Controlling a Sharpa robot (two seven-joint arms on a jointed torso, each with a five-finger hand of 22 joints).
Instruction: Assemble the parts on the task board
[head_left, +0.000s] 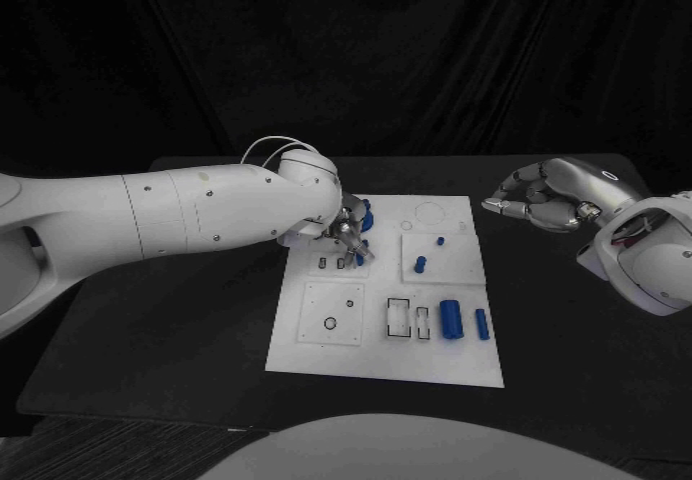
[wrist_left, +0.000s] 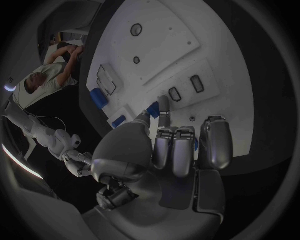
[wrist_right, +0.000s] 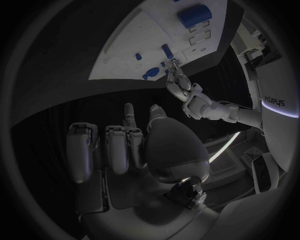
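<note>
The left hand (head_left: 342, 228) is over the far left part of the flat white task board (head_left: 378, 368). It pinches a small blue part (wrist_left: 152, 109) between thumb and one finger, the other fingers curled back. The part hangs just beside a pair of small dark rectangular slots (head_left: 332, 264) in the board, so the slots lie just to the left of the fingertips; whether the part's long axis matches a slot cannot be told. I judge the coming move to be a short descent that depends on that alignment. This hand is far nearer the work than the other.

Further right on the board lie a small blue peg (head_left: 420, 265), a larger blue cylinder (head_left: 450, 319) and a slim blue bar (head_left: 482, 324), near one another but apart and clear of the slots.

The right hand (head_left: 547, 195) hovers beyond the board's right edge, fingers curled in on nothing.
</note>
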